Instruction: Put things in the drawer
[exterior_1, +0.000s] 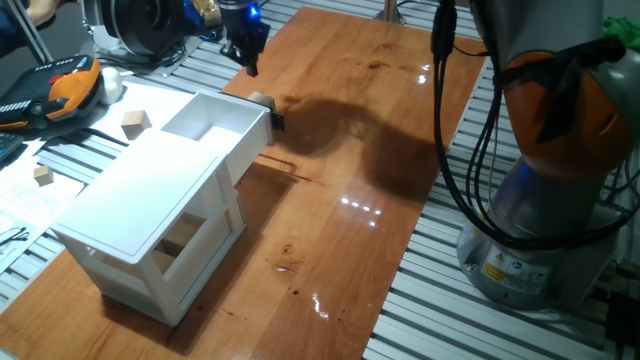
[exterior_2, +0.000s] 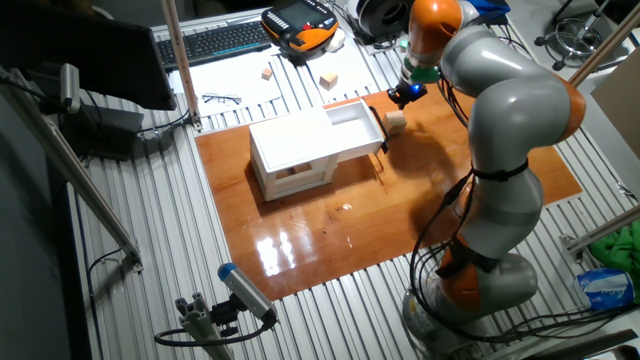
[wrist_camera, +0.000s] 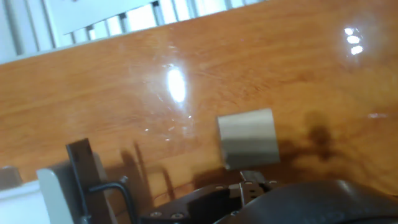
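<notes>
A pale wooden cube (exterior_1: 262, 100) lies on the brown tabletop, just beyond the front of the drawer (exterior_1: 215, 122), beside its black handle tab (exterior_1: 277, 121). The drawer is pulled out of the white cabinet (exterior_1: 140, 215), and I see nothing inside it. My gripper (exterior_1: 249, 62) hangs above the cube, apart from it, fingers pointing down, shut and empty. The other fixed view shows the gripper (exterior_2: 404, 95) above the cube (exterior_2: 395, 122). The hand view shows the cube (wrist_camera: 247, 138) right of the handle tab (wrist_camera: 82, 163); my fingertips are at the bottom of that view.
Two more cubes (exterior_1: 136, 122) (exterior_1: 42, 175) lie on white paper left of the cabinet. Something wooden (exterior_1: 180, 240) sits in the cabinet's lower opening. An orange and black controller (exterior_1: 60, 88) lies at the far left. The arm's base (exterior_1: 540, 250) stands at right.
</notes>
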